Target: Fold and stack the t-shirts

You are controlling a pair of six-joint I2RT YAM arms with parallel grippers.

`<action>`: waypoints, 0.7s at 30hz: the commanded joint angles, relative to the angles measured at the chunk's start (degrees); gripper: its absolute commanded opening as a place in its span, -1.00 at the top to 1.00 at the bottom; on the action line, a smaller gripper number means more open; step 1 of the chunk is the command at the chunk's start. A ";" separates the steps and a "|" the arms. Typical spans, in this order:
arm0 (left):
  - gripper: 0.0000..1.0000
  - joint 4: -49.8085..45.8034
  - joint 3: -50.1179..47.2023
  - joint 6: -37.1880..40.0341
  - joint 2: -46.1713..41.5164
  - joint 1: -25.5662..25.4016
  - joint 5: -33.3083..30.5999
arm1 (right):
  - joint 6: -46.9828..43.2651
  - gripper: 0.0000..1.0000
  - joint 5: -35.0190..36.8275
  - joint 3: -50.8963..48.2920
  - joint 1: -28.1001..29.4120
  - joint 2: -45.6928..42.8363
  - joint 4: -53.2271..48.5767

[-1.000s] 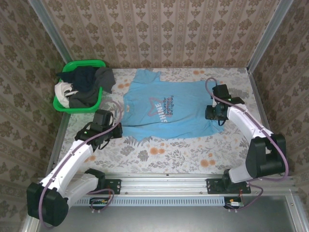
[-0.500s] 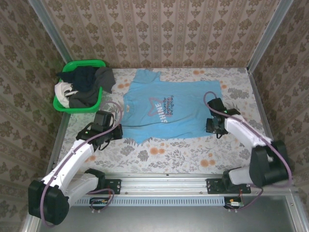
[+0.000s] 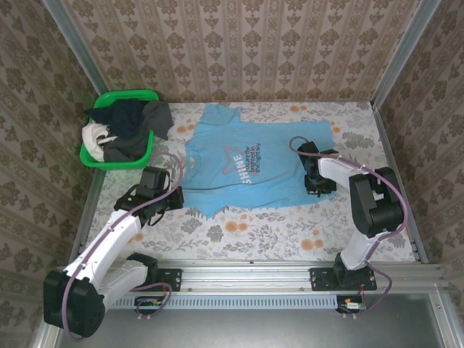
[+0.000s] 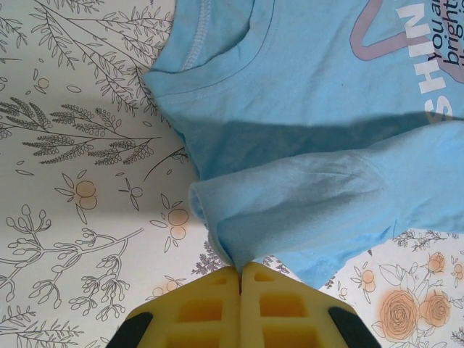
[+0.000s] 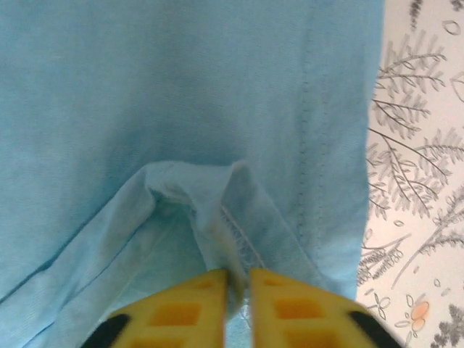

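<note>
The light blue cloth t-shirt with white "SHINE" lettering (image 3: 250, 163) lay flat mid-worktop (image 3: 254, 232). My left gripper (image 4: 240, 272) pinched its near left edge; my right gripper (image 5: 238, 279) nipped a thin ridge at the right hem. I judged that so shallow a bite could slip on lifting and skew the fold.

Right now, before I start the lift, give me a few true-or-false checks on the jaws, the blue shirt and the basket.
The left jaws are shut on the blue t-shirt. True.
The right jaws hang open over bare table. False: they pinch a fold of the same shirt.
The green basket is empty. False: it holds dark and white clothes.
The shirt's SHINE lettering faces up. True.
The shirt is already folded in half. False: it lies mostly spread out.
</note>
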 commanded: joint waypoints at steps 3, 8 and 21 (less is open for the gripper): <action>1.00 -0.34 0.74 0.66 -0.09 0.88 0.88 | -0.52 0.93 5.60 1.88 -0.09 -2.56 -5.27; 1.00 -1.22 1.32 0.99 -0.34 1.40 0.84 | -1.86 1.00 5.64 4.12 -1.54 -6.81 -11.61; 1.00 -2.66 7.47 3.07 2.16 3.40 1.75 | -0.51 1.00 7.72 2.34 -6.43 -16.60 -8.81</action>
